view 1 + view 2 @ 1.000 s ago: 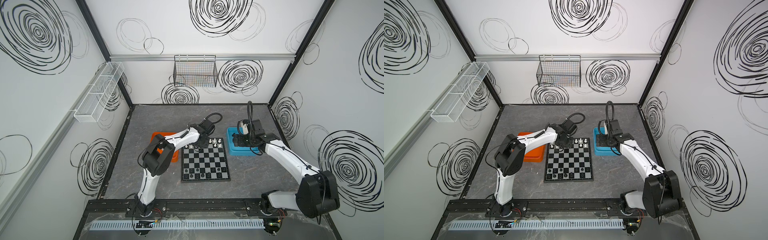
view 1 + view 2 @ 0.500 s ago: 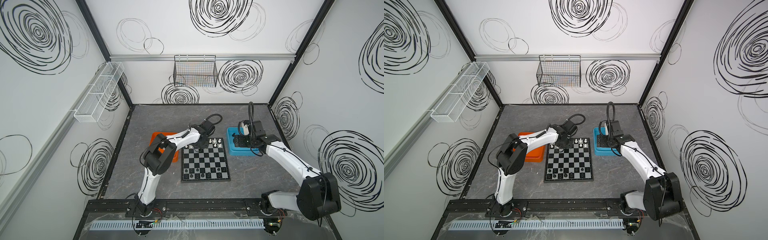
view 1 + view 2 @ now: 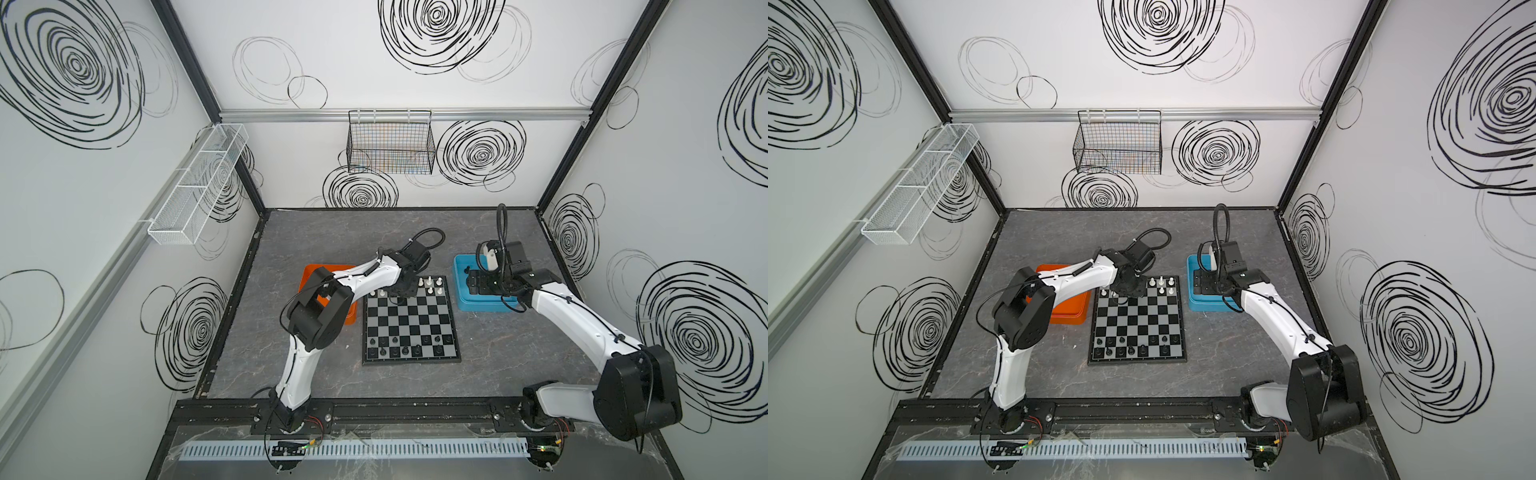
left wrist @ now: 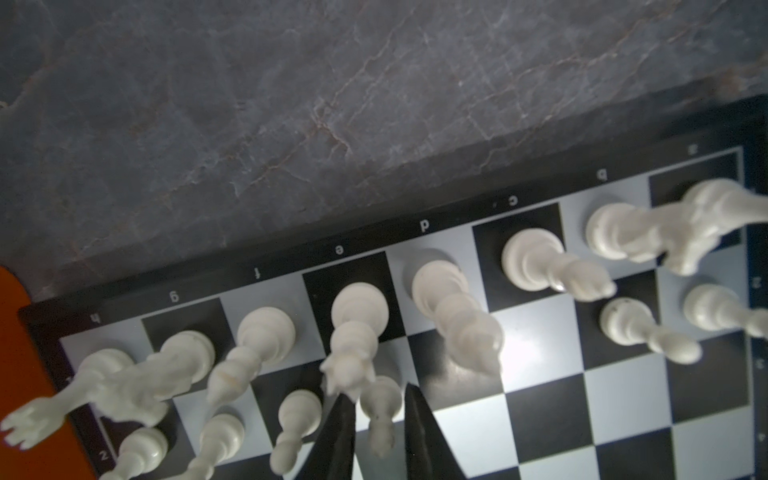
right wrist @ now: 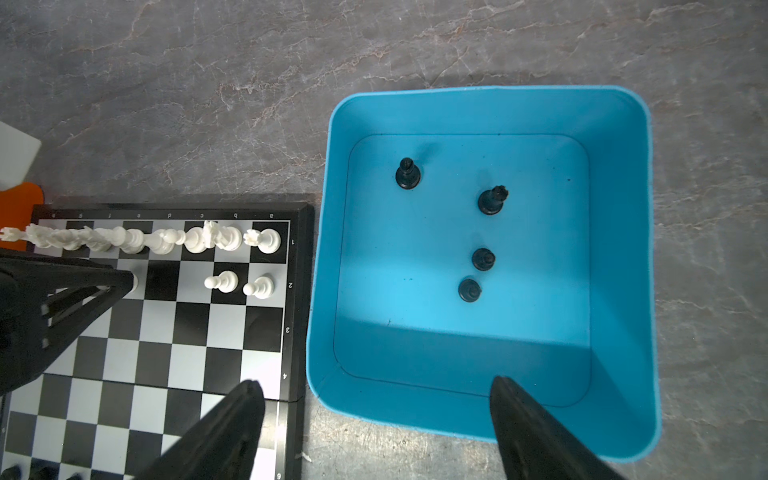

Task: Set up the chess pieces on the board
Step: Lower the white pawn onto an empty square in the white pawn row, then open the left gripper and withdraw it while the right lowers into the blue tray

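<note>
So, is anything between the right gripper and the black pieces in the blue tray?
Nothing visible. The right gripper is open above the blue tray, and the four black pieces stand apart from one another on its floor, with bare floor around each.

My bench [image 5: 374, 50] looks like matt grey stone with pale veins. The board [image 4: 623, 399] is glossy and throws glare off its pale squares. The white chess pieces [image 4: 532, 257] are smooth plastic, the blue tray [image 5: 619, 249] is smooth, slightly shiny plastic, and my left tool [image 4: 376, 392] is matt black.
</note>
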Motion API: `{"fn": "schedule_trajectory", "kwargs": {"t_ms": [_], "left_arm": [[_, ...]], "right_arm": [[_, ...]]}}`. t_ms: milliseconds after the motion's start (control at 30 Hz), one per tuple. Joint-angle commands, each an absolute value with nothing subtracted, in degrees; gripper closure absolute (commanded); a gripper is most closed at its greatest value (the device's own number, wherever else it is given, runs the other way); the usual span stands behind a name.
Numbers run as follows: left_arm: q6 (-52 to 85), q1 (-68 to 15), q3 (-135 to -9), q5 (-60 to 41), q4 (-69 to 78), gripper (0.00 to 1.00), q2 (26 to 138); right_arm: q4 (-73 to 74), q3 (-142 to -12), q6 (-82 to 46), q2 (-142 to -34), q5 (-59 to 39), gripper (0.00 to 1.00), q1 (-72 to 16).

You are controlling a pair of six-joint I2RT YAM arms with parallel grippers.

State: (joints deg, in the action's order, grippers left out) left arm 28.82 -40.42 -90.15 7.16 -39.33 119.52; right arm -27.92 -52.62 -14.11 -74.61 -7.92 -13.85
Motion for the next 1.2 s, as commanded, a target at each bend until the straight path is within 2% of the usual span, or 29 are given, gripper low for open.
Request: {"fn": "schedule_trajectory", "kwargs": {"t_ms": [0, 300, 500, 733, 833, 933, 1167], "left_arm": [[29.79, -40.74, -91.58, 8.21, -39.89, 0.71, 118.39], [30.33, -40.83, -91.49, 9.27, -42.59, 0.61, 112.33], [29.80, -40.45, -91.16, 9.67, -43.50, 0.44, 104.67], [27.48, -36.10, -87.22, 9.12, -42.83, 0.08, 94.83], [25.92, -31.64, -83.28, 8.29, -41.88, 0.01, 90.63], [24.79, -26.42, -78.78, 6.20, -39.80, 0.04, 86.70], [19.40, -17.08, -70.39, 2.73, -33.14, 0.04, 83.42]], "right_arm": [[-27.20, -52.31, -13.45, -73.13, -6.99, 0.11, -13.61], [-28.82, -54.30, -13.78, -73.21, -6.11, 0.10, -13.48], [-29.80, -56.74, -14.69, -74.59, -4.50, 0.07, -12.45], [-30.36, -63.98, -13.47, -83.51, -3.17, 0.09, -11.13], [-30.34, -66.82, -13.32, -88.18, -3.46, 0.12, -10.72], [-32.35, -70.77, -13.23, -93.50, -3.73, 0.16, -10.64], [-32.36, -74.86, -12.77, -99.07, -2.77, 0.19, -10.63]]}}
